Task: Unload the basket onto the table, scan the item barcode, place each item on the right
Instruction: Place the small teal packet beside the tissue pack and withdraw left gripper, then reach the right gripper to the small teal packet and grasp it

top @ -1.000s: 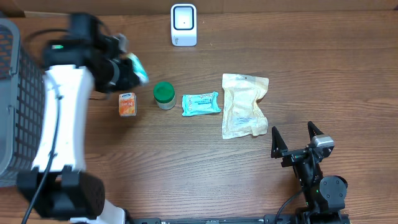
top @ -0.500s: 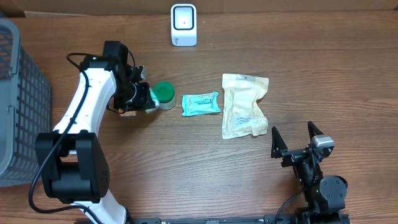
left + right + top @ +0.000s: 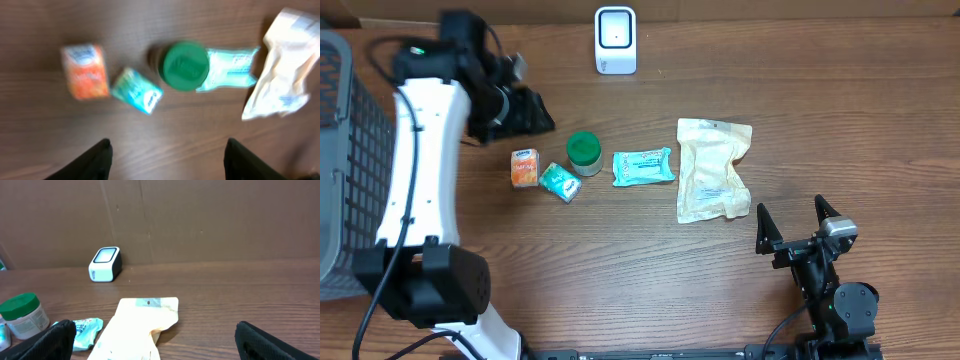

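A small teal packet (image 3: 560, 182) lies flat on the table between an orange box (image 3: 525, 167) and a green-lidded jar (image 3: 584, 153). My left gripper (image 3: 532, 112) hangs above and behind them, open and empty. The left wrist view, blurred, shows the teal packet (image 3: 137, 90), orange box (image 3: 85, 71) and jar lid (image 3: 185, 65) below the spread left gripper (image 3: 167, 152). The white barcode scanner (image 3: 615, 40) stands at the table's back edge. My right gripper (image 3: 798, 225) rests open near the front right, holding nothing; the scanner (image 3: 105, 263) is far ahead of it.
A teal wipes pack (image 3: 643, 166) and a cream pouch (image 3: 712, 170) lie right of the jar. A dark wire basket (image 3: 340, 150) stands at the left edge. The right wrist view shows the pouch (image 3: 137, 325) close ahead and a cardboard wall behind the table.
The left gripper carried the small teal packet down beside the orange box, opened and let it go, then lifted back and away. The right arm has not moved.
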`<state>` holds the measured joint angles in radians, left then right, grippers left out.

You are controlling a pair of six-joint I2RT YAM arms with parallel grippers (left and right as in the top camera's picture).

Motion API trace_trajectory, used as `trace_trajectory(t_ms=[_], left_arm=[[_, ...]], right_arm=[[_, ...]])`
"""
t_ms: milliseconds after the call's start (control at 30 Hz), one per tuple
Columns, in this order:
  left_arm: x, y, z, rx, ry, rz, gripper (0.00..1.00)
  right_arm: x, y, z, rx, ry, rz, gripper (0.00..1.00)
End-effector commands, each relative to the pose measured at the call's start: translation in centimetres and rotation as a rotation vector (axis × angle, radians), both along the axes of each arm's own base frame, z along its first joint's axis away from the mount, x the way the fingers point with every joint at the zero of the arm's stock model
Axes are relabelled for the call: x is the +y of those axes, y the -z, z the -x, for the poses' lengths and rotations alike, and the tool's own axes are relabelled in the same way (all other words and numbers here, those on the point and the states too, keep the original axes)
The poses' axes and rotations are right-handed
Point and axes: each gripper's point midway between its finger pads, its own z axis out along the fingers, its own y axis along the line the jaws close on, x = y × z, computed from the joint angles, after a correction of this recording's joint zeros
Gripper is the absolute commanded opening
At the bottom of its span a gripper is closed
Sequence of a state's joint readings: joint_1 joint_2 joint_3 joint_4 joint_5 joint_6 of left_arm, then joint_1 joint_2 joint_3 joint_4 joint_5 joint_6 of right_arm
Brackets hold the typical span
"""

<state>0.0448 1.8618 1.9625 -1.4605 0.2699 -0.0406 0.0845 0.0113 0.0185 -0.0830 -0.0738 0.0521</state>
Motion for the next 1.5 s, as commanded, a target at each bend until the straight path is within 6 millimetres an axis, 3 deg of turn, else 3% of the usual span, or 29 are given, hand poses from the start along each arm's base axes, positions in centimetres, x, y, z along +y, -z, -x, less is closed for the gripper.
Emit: trace_trajectory(t_ms=[0, 100, 167, 233, 367, 667, 1067, 1267, 1467], left_arm=[[5.1, -6.9, -0.9, -0.199, -0.045, -0.134, 0.74], [9.9, -10.9, -0.1, -0.282, -0.15, -0.224, 0.79], [12.5, -12.5, 0.6, -0.311, -0.245, -0.244, 1.0], [15.7, -13.7, 1.6, -0.327, -0.453, -0.211, 1.0], [18.9, -13.3, 3.4, -0.284, -0.658, -0.165, 1.0], [18.9, -13.0, 4.1, -0.276, -0.434, -0.261, 1.0], [19.0, -13.0, 4.1, -0.276, -0.43, -0.267, 0.99], [19.0, -13.0, 4.1, -0.277, -0.43, -0.267, 1.0], [19.0, -13.0, 4.1, -0.277, -0.43, -0.267, 1.0]], right_arm=[[-0.2, 0.2, 0.0, -0.001, 0.01, -0.004, 1.0], [-0.2, 0.2, 0.0, -0.001, 0.01, -0.005, 1.0], [-0.2, 0.2, 0.0, -0.001, 0.01, -0.005, 1.0], [-0.2, 0.2, 0.0, -0.001, 0.01, -0.005, 1.0], [-0.2, 0.2, 0.0, 0.0, 0.01, -0.005, 1.0], [-0.2, 0.2, 0.0, -0.001, 0.01, -0.005, 1.0], [-1.4, -0.5, -0.2, -0.03, 0.078, 0.0, 1.0], [2.2, -2.2, 0.6, -0.099, -0.134, -0.016, 1.0], [4.4, -3.8, 1.7, -0.069, -0.273, -0.038, 1.0]])
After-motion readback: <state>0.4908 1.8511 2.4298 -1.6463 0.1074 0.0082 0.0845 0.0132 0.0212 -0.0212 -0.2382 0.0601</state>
